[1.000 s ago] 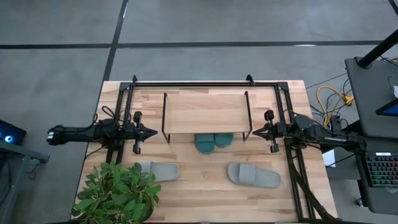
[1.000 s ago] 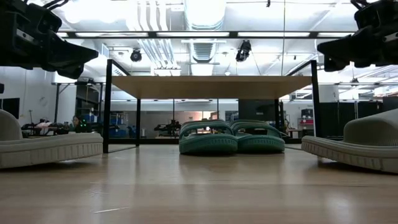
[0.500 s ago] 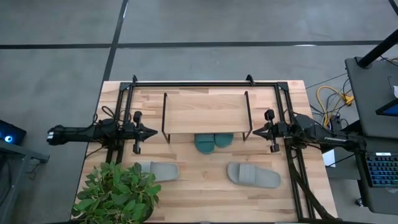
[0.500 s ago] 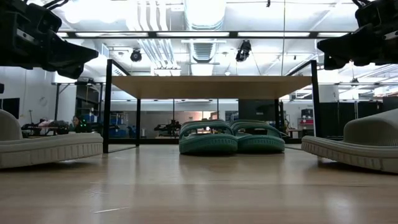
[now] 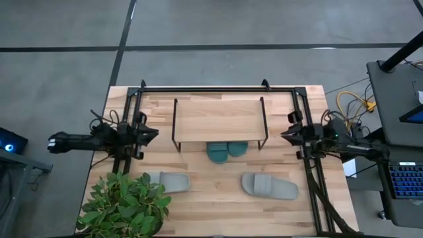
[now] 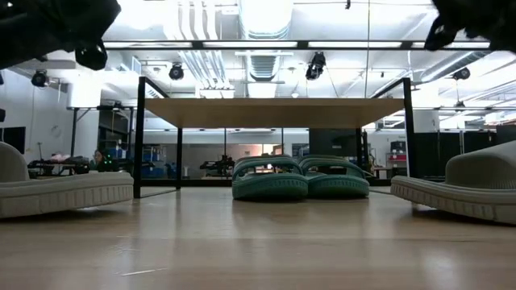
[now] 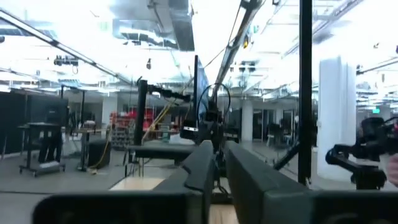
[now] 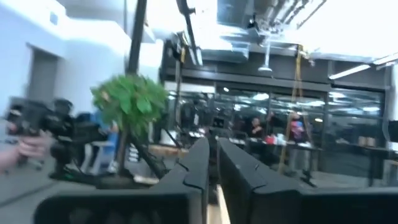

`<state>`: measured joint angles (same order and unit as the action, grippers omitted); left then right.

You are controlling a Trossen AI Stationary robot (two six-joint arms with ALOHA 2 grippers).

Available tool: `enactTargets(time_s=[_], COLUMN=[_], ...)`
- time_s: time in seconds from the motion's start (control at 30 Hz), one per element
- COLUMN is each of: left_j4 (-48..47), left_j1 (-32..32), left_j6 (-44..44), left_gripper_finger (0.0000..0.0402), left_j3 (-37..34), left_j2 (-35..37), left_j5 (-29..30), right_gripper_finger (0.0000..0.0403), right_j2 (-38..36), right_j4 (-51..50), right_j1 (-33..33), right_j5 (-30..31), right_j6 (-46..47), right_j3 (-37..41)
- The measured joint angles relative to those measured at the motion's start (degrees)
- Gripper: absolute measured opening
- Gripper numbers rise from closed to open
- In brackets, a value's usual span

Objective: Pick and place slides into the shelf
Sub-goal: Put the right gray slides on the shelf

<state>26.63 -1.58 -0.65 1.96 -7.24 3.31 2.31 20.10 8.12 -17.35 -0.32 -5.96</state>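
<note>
The shelf (image 5: 218, 119) stands at the table's far middle on thin black legs; its board also shows in the low view (image 6: 274, 111). Two teal slides (image 5: 225, 151) sit side by side under it, soles on the table (image 6: 298, 178). One pale grey slide (image 5: 169, 181) lies near-left and another (image 5: 269, 186) near-right, both flat on the table. My left gripper (image 5: 154, 133) hovers left of the shelf, shut and holding nothing. My right gripper (image 5: 284, 135) hovers right of the shelf, also shut and holding nothing.
A potted plant (image 5: 124, 201) fills the table's near-left corner, close to the left grey slide. Black frame rails (image 5: 218, 88) run along the far edge and down both sides. Bare wood lies between the two grey slides (image 5: 215, 188).
The left gripper has stayed over the same spot beside the shelf, and the right has shifted only slightly toward the table's right edge. Both have risen, nearly leaving the top of the low view, and have turned about their wrists. The slides have kept still.
</note>
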Motion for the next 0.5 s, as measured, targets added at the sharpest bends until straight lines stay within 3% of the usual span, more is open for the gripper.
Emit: enactTargets(time_s=[0.13,0.27,0.5], left_j4=[6.1,12.7,18.8], left_j1=[0.0,0.0,0.0], left_j6=[-0.5,-4.1,-4.9], left_gripper_finger=[0.0095,0.014,0.0164], left_j3=[0.0,0.0,0.0], left_j2=[-4.7,-9.5,-14.4], left_j5=[-0.2,-0.3,-1.2], right_gripper_finger=[0.0078,0.0119,0.0148], right_j2=[2.3,5.8,14.7], right_j4=[-0.3,-1.9,-14.8], right_j1=[-0.3,-1.3,-4.5], right_j5=[-5.5,-6.9,-7.3], right_j6=[4.2,7.9,8.9], right_j3=[-4.2,-9.0,-20.4])
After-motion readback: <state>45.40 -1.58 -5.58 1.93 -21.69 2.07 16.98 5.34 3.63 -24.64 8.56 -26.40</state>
